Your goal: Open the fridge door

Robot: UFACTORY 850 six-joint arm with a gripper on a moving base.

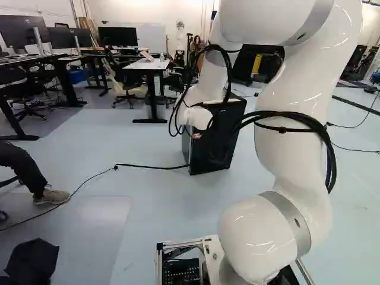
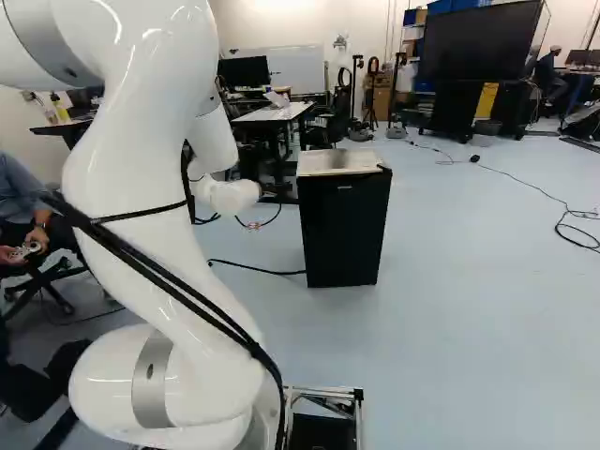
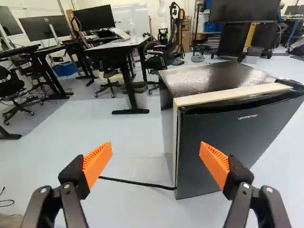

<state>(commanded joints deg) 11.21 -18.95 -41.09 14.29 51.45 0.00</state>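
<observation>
The gripper (image 3: pixel 156 149) is open, its ribbed orange pads (image 3: pixel 97 161) wide apart with nothing between them. Ahead of it, and apart from it, the flat dark-grey fridge door (image 3: pixel 228 142) looks shut. The door's upright edge beside the pale cream strip (image 3: pixel 175 142) lies in line with the gap between the fingers. A black hinge-like piece (image 3: pixel 290 85) caps the far top corner, so I judge that this upright edge is the one that swings.

The step in hand seems to be the approach. Aim at the upper part of that free edge, bring one finger to the seam behind it and keep the other outside the front, then close only once both can bear on the door. Pull gently at first until the seal gives, then follow an arc around the hinge side; a straight pull could slip off or drag the small black fridge (image 2: pixel 342 230).

That fridge stands on the pale blue floor (image 2: pixel 469 309), right of centre in the right base view and partly behind the white arm (image 1: pixel 291 142) in the left base view. The thin black cable (image 1: pixel 148 167), running leftward from its foot, should be kept clear of the moving base.
</observation>
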